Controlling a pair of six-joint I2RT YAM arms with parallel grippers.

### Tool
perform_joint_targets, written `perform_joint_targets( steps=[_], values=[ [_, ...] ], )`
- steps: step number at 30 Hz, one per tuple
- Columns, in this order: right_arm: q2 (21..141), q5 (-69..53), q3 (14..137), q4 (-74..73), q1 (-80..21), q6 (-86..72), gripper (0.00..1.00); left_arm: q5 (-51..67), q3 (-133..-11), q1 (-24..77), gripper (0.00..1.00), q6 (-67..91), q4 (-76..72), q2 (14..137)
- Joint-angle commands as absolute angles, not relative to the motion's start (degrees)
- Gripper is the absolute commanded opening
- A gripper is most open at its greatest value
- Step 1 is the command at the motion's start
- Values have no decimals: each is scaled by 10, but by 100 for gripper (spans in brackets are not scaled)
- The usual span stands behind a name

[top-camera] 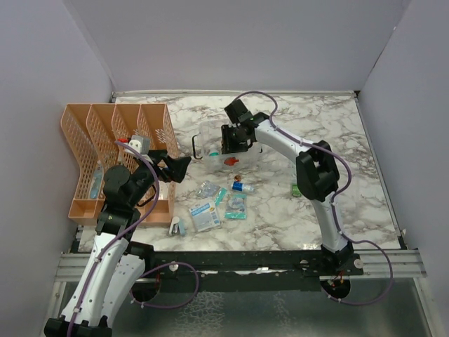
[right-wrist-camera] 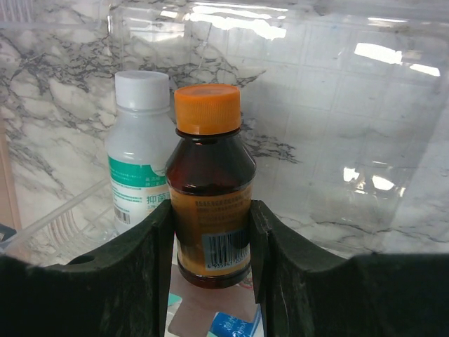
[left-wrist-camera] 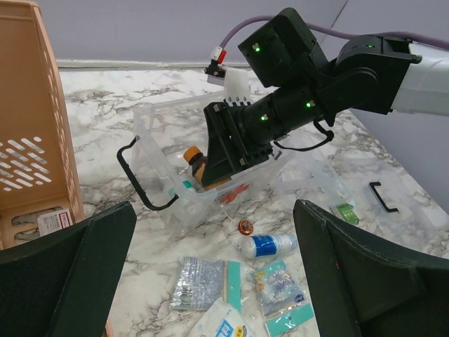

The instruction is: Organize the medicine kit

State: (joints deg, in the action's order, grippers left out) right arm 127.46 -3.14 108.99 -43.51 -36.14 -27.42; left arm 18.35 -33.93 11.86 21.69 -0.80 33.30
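Note:
The medicine kit (top-camera: 209, 137) is a clear box with a red cross and a black handle (left-wrist-camera: 137, 179), and it stands lidless at mid table. My right gripper (right-wrist-camera: 210, 232) reaches down into it, shut on a brown bottle (right-wrist-camera: 210, 189) with an orange cap. That bottle is tilted beside a white bottle (right-wrist-camera: 140, 161) inside the kit's clear wall (right-wrist-camera: 337, 105). In the left wrist view the brown bottle (left-wrist-camera: 193, 156) shows just under the right gripper (left-wrist-camera: 224, 151). My left gripper (left-wrist-camera: 214, 210) hangs open to the kit's left (top-camera: 184, 167), holding nothing.
An orange lattice organizer (top-camera: 119, 154) fills the left side. Loose on the marble lie a small blue-labelled bottle (left-wrist-camera: 270, 246), foil and teal packets (left-wrist-camera: 200, 284), a copper cap (left-wrist-camera: 245, 226) and a green box (left-wrist-camera: 345, 213). A clear lid (left-wrist-camera: 316, 179) with a black clip (left-wrist-camera: 382, 196) lies right of the kit.

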Motion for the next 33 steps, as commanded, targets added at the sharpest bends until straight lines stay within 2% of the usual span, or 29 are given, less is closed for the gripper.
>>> perform_joint_targets(
  steps=[1, 19, 23, 28, 33],
  values=[
    [1287, -95, 1118, -436, -361, -292, 40, 170, -336, 116, 99, 214, -18, 331],
    [1303, -159, 1109, -414, -361, -284, 56, 174, -335, 116, 99, 210, -19, 328],
    [1304, -176, 1110, -406, -361, -280, 55, 174, -335, 116, 99, 209, -20, 328],
    [1307, -196, 1121, -400, -361, -270, 49, 173, -335, 116, 99, 211, -20, 329],
    [1295, -95, 1168, -434, -362, -233, 49, 211, -339, 115, 99, 213, -35, 340]
  ],
)
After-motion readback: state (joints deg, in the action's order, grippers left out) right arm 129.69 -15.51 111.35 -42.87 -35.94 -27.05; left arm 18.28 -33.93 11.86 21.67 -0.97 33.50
